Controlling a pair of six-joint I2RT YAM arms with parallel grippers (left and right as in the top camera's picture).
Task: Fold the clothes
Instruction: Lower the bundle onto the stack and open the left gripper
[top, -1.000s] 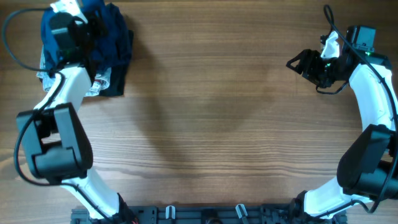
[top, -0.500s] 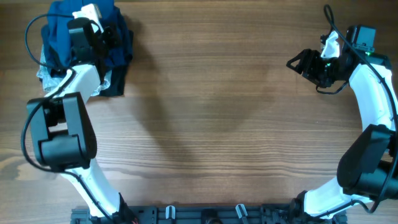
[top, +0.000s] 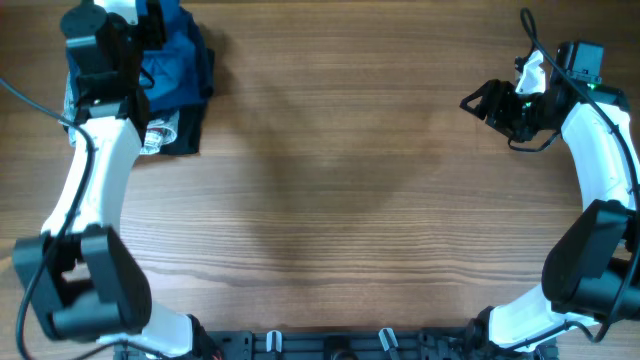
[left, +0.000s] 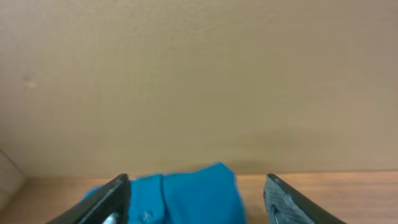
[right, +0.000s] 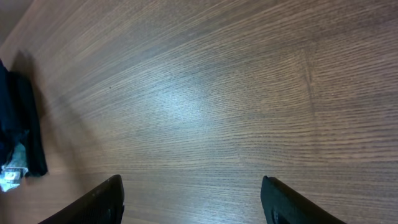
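Two grippers are in view, both with jaws spread. Left gripper (left: 196, 180) is at the far-left corner of the table (top: 340, 200), with the clothes (top: 178, 68) showing between its fingers (left: 111, 200). The teal fabric lies close against one finger and clear of the other; actual contact cannot be confirmed from the wrist view. The clothes sit bunched in that corner, partly over a black garment (top: 186, 132), with a pale piece (top: 160, 135) just beside it. Right gripper (right: 192, 180) hangs over the wood at the far right, holding nothing, well apart from the pile.
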